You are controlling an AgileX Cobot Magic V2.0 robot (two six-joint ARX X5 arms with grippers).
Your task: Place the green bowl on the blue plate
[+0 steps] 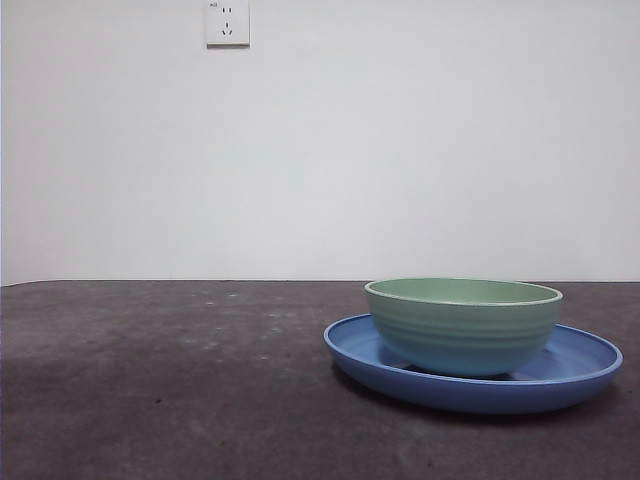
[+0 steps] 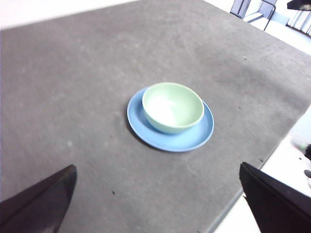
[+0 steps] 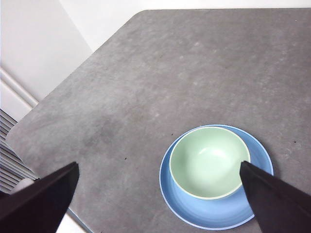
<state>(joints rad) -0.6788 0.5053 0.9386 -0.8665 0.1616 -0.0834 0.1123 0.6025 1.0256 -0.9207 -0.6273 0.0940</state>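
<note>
Green bowl (image 1: 463, 325) sits upright inside the blue plate (image 1: 570, 375), base resting on the plate's floor. In the front view the pair stands at about 4 o'clock from frame centre, on the dark grey bench (image 1: 160, 380). Bowl is off-centre on the plate: from the right wrist camera more blue shows at the plate's 6 o'clock than at its 12 o'clock, where the bowl's rim nearly meets the plate's rim. Bowl is empty, its inside glossy; faint ridges ring the outer wall.

Left tool (image 2: 158, 199) is high above the bench, jaws spread wide, nothing between them; bowl (image 2: 172, 107) and plate (image 2: 194, 138) lie well apart from it, seen small beyond the gap.

Right tool (image 3: 158, 194) is also raised, jaws wide and empty. Bowl (image 3: 209, 162) and plate (image 3: 214, 216) appear nearer here, and one jaw overlaps the edge of both in the picture; whether it touches them I cannot tell.

Neither arm shows in the front view. White wall (image 1: 400, 140) behind the bench, with a socket (image 1: 227, 22) at about 11 o'clock.
</note>
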